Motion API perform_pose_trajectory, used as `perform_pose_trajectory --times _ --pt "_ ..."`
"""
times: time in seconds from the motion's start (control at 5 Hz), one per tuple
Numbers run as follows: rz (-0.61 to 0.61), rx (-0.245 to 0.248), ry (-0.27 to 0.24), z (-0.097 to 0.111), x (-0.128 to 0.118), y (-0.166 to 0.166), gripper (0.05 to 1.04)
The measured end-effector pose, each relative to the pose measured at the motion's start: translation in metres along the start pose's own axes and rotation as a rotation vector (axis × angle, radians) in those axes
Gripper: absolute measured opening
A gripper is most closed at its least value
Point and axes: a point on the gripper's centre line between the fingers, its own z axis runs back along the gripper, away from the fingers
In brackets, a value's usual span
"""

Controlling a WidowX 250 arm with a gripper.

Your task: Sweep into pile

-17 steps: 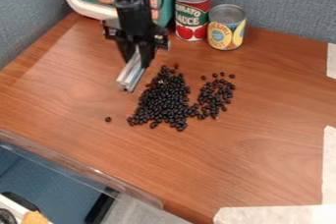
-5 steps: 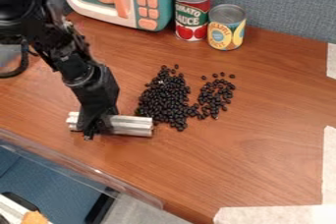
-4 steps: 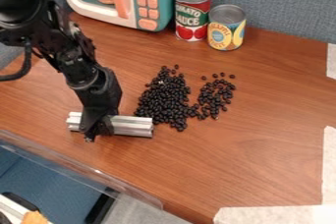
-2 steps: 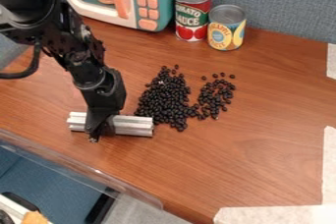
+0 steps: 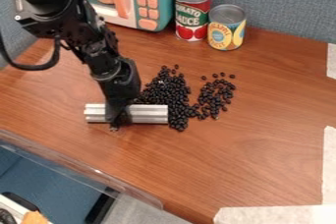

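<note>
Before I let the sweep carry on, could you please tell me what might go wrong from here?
The metal bar meets the beans with its narrow right end, so it may plough a gap through them instead of gathering them.

The gripper holds the bar around its middle, so a push against one end could twist it.

A few beans sit loose at the upper edge of the heap and might be left behind.

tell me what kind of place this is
Probably a lab or office corner set up for robot tests: a brown wood-grain tabletop against blue-grey fabric partition panels, with a teal-and-white toy microwave and a jointed black robot arm over it.
</note>
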Motion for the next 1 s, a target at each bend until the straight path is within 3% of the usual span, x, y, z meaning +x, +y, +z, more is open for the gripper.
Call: perform_pose_trajectory --times 0.6,1.0 --pt "-0.037 -0.012 -0.055 -0.006 0.040 0.010 0.373" --pt "0.056 -0.018 -0.009 -0.004 0.034 0.010 0.373"
